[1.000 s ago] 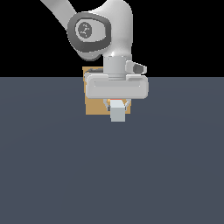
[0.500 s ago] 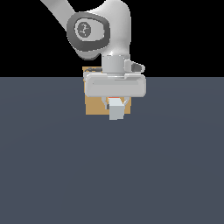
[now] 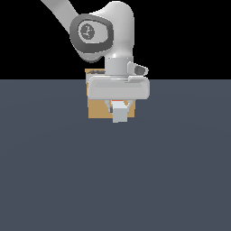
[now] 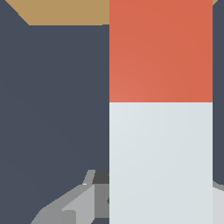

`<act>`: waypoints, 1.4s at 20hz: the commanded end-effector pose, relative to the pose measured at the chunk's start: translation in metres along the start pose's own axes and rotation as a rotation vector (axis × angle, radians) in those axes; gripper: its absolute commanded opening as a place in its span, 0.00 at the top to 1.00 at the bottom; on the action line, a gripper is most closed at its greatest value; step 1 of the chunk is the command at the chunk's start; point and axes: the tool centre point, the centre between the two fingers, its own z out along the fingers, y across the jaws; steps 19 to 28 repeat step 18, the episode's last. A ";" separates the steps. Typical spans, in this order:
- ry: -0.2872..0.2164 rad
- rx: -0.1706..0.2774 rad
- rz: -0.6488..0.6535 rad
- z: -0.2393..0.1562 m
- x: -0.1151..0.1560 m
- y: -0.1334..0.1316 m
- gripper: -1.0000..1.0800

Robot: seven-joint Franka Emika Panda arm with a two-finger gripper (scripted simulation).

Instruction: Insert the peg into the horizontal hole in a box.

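Fingers (image 3: pixel 119 106) closed on the peg (image 3: pixel 119 113), gripping its pale grey part. Held level above the dark bench (image 3: pixel 115 180), orange-red end pointing at the box (image 3: pixel 97 108). Peg tip right at the tan face; hole hidden behind it.

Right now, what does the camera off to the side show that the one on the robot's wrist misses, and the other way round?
Only the exterior view shows the white robot arm, the whole white claw and the front face of the tan-brown box. Only the wrist view shows the long orange-red stretch of the grey-white square peg. Both show the peg, a part of the box and the dark grey table. Neither shows the hole.
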 end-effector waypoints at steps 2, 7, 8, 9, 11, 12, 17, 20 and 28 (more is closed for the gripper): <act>0.001 -0.005 -0.002 -0.003 0.019 0.001 1.00; 0.001 -0.007 -0.002 -0.004 0.064 0.000 1.00; 0.001 -0.007 -0.002 -0.004 0.073 0.000 1.00; 0.001 -0.007 -0.002 -0.004 0.082 0.000 1.00; 0.002 -0.008 -0.002 -0.004 0.096 0.000 1.00; 0.002 -0.008 -0.002 -0.004 0.102 0.001 1.00; 0.002 -0.009 -0.002 -0.005 0.118 0.001 1.00; 0.002 -0.009 -0.002 -0.005 0.118 0.001 1.00; 0.002 -0.009 -0.002 -0.005 0.118 0.001 1.00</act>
